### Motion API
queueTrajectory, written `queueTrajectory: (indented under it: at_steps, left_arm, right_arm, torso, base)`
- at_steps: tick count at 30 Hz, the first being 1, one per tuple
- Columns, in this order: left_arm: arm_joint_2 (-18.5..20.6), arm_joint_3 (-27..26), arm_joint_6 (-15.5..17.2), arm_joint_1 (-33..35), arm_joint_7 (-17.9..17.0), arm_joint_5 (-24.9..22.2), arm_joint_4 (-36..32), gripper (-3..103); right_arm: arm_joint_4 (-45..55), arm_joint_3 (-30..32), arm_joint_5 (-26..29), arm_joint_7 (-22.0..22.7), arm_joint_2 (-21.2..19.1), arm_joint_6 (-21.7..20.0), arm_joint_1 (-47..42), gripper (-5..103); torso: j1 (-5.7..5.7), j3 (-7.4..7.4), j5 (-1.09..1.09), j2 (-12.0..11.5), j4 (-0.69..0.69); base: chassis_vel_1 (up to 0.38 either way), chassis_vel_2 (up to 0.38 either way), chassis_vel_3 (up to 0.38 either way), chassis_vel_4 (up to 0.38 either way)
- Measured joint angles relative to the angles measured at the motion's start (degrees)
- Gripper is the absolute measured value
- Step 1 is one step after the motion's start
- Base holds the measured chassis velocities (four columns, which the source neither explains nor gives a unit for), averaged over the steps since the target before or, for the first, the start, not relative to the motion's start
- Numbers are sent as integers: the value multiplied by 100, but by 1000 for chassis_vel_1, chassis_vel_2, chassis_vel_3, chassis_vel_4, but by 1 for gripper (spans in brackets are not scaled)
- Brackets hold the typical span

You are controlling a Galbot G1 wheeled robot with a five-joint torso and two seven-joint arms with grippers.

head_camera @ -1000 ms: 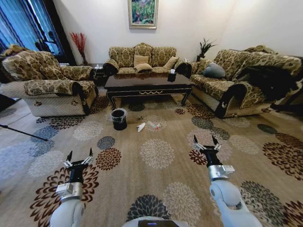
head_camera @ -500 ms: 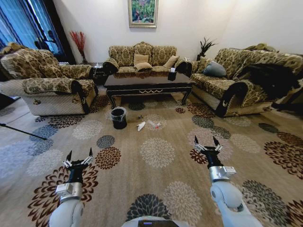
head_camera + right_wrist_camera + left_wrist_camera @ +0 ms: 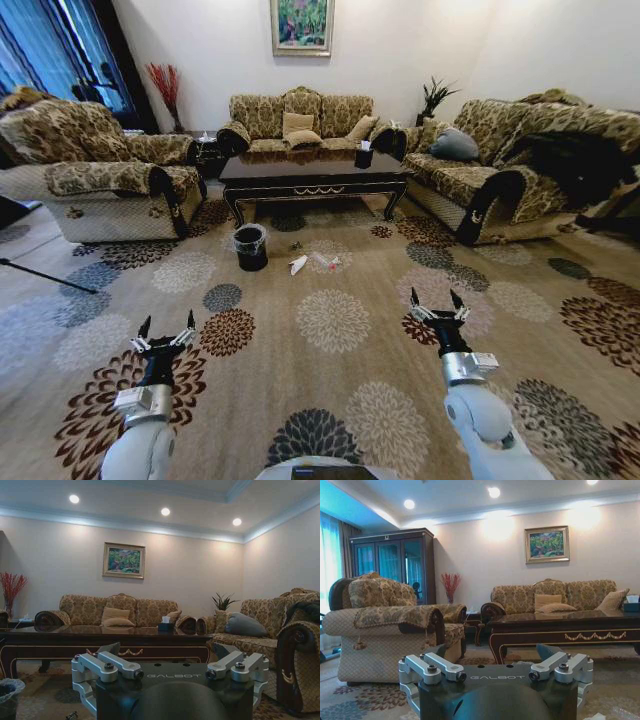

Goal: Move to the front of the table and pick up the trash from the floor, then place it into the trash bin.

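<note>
Trash (image 3: 298, 266): tissue's long axis seemingly angles toward table (image 3: 312, 175).

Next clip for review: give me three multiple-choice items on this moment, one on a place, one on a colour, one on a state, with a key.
1. Where is the bin?
A. on the table
B. on the floor before the table's left end
C. on a sofa

2. What colour is the tissue on the floor?
A. white
B. green
C. black

3. How are the left gripper and right gripper?
A. both shut on trash
B. one holds the bin
C. both open, holding nothing

Key: 1 B, the bin stands on the floor by the table; 2 A, the tissue is white; 3 C, both sets of jaws are spread above the floor.
</note>
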Motion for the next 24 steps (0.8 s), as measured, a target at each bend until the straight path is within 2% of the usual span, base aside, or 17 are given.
queueTrajectory:
  at_steps: [10,18,24]
  left_arm:
    - [-6,9,2,-13,3,6,-2,100]
    - [44,43,46,12,9,-25,-133,100]
    - [94,2,123,-40,6,-145,-248,100]
  right_arm:
    - [2,17,-10,5,-120,-39,22,100]
    - [126,182,-208,71,-917,-245,-74,100]
    - [187,65,-278,154,-994,-348,-203,100]
  torso:
    - [-80,-133,1,-212,0]
    - [-166,-271,0,-435,1]
    - [-211,-340,0,-549,-1]
  base:
    - [0,0,0,0]
    - [0,0,0,0]
    - [0,0,0,0]
